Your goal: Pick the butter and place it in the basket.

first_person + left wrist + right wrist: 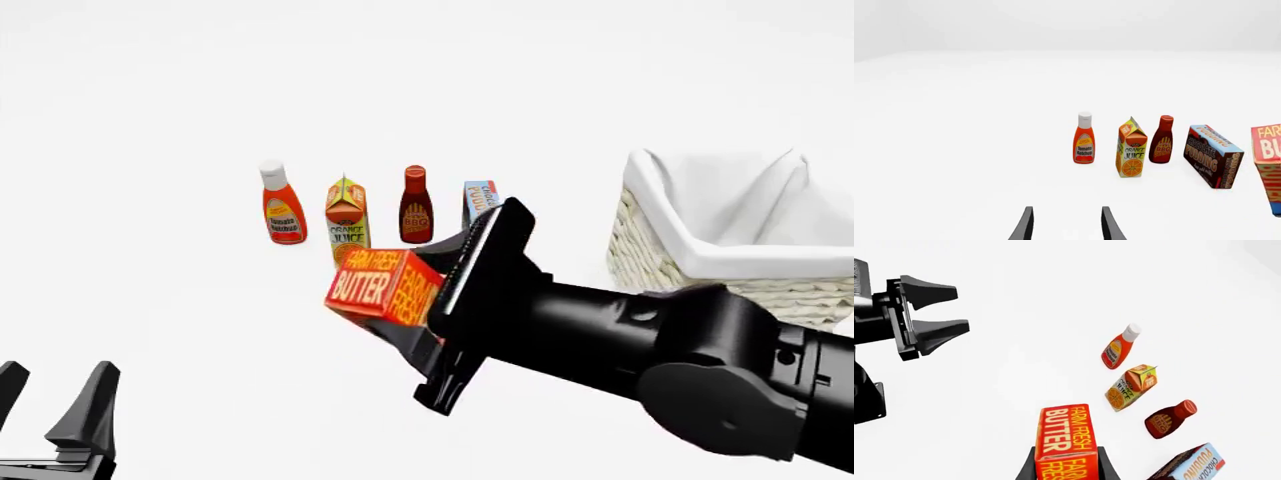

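Basket [694,262], far right on the counter [160,330], empty as far as shows; right claw [424,318], closed on the butter [384,287], carton raised clear, basket well right and slightly farther; left claw [54,395], near left, parted, holding nothing.

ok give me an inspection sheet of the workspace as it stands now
surface: plain white table, no marks seen
job's things: red-orange rectangular butter carton held tilted in the right claw, seemingly lifted; large cream woven wicker basket with white liner to the right, apparently nothing inside
clutter: a row behind the butter: red ketchup bottle with white cap, orange juice carton, dark red bbq sauce bottle, brown-and-blue chocolate pudding box partly hidden by the arm
grippers: right claw shut on the butter; left claw open, holding nothing, low near the table's near-left
cables: nothing seen
surroundings: blank white, nothing seen
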You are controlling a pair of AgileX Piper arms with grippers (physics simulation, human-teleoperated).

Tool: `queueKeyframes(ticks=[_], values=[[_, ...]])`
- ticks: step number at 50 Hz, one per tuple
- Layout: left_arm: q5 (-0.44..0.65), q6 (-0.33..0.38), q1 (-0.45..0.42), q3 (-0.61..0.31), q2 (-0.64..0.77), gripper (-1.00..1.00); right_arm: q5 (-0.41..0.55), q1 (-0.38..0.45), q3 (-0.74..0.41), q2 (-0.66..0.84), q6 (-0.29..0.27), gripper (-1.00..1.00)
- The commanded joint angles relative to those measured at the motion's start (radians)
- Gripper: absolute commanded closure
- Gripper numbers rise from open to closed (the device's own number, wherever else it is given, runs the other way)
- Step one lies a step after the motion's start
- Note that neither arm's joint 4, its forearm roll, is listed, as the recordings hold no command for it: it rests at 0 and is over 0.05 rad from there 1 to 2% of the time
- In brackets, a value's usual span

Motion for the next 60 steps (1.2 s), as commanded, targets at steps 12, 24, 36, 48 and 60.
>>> queueKeyframes(ticks=[12,24,36,48,60], values=[[0.0,0.0,0.0,0.0,0.0,-1.0,-0.056,-0.029,-0.039,-0.087,0.037,1.0],[0.0,0.0,0.0,0.0,0.0,-1.0,-0.076,-0.041,-0.043,-0.119,0.042,1.0],[0.0,0.0,0.0,0.0,0.0,-1.0,-0.159,-0.08,-0.014,-0.144,0.07,1.0],[0.0,0.0,0.0,0.0,0.0,-1.0,-0.231,-0.14,-0.018,-0.157,0.091,1.0],[0.0,0.0,0.0,0.0,0.0,-1.0,-0.253,-0.181,-0.016,-0.206,0.09,1.0]])
